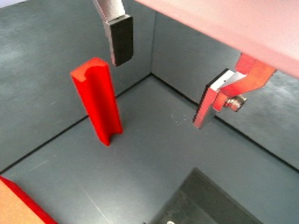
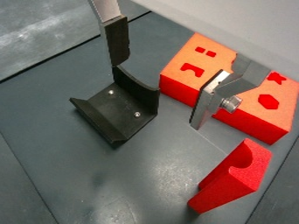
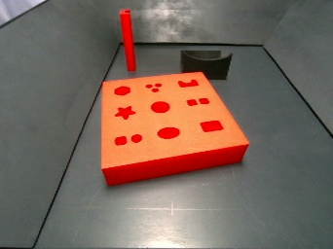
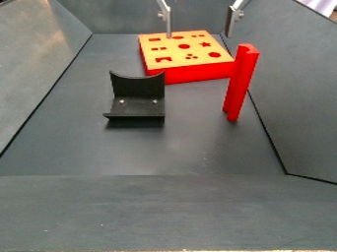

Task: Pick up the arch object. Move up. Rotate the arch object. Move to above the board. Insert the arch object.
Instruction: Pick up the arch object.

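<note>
The gripper (image 2: 163,79) hung with its jaws spread wide and nothing between them, above the floor between the fixture (image 2: 117,109) and the arch object. In both wrist views one finger (image 1: 121,39) showed as a silver plate with a dark pad, and its partner (image 1: 219,96) as a silver plate with a bolt. In a side view the two fingertips (image 4: 164,14) could be seen at the upper edge, above the far end of the board (image 4: 184,51).

The arch object (image 3: 128,39), a slim bright red bar, stood upright on the floor just beyond the board's (image 3: 163,122) far corner, apart from it. In a side view it (image 4: 238,84) rose beside the board's near corner, with the fixture (image 4: 136,98) well apart on the board's other side. A wrist view showed its grooved top end (image 1: 97,96) away from the fingers, untouched.
</note>
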You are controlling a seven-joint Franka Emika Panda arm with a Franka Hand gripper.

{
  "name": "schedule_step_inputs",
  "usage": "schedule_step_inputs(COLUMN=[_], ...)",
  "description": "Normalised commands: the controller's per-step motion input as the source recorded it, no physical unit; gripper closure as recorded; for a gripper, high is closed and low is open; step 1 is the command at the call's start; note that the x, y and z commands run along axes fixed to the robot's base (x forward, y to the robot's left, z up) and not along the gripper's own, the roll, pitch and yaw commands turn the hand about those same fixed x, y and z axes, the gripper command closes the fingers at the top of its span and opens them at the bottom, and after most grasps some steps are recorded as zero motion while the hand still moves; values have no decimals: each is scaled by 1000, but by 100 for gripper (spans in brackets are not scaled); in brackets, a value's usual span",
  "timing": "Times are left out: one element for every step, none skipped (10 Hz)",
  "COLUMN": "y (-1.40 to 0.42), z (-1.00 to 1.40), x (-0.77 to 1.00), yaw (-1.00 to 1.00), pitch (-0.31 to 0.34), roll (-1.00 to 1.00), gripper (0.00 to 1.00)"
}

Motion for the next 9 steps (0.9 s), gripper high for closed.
schedule_step_inputs(y=[-214, -203, -200, -54, -9, 0, -3, -46, 0], z=[149, 177, 114, -94, -314, -500, -914, -997, -871], x=[-1000, -1000, -1000, -1000, -1000, -926, -191, 120, 203], yaw=[0, 0, 0, 0, 0, 0, 0, -46, -51], pitch=[-189, -184, -203, -179, -171, -76, 3, 114, 181], roll=[30, 40, 36, 56, 86, 54, 6, 0, 0], gripper=[0, 0, 0, 0, 0, 0, 0, 0, 0])
